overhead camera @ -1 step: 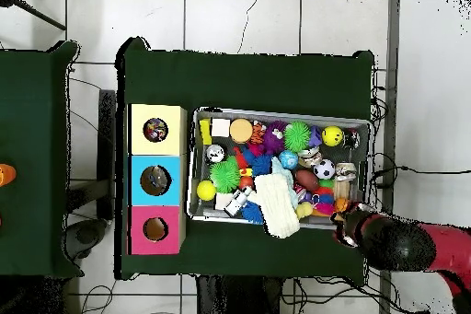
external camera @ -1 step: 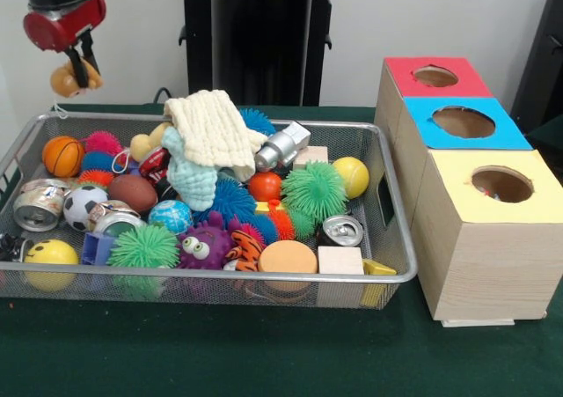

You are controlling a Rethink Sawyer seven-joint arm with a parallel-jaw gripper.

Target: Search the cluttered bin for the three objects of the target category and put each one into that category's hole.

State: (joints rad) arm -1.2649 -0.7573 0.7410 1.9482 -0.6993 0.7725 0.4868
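We see the pincer [overhead camera @ -1 step: 342, 221] at one corner of the wire bin [overhead camera @ -1 step: 281, 222], at the end of the red arm [overhead camera @ -1 step: 432, 250]. Something small and orange [overhead camera @ -1 step: 341, 205] sits right at it. The pincer is holding it. A pale cloth [overhead camera @ -1 step: 277, 203] lies further along the same side. The wooden box [overhead camera @ -1 step: 156, 179] with red, blue and yellow holes is well away, past the bin's other end.

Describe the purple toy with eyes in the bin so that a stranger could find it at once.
Look at the wire bin and follow its front rim to about the middle. There, between a spiky green ball and an orange disc, sits the purple toy. It alone has two big bulging white eyes.
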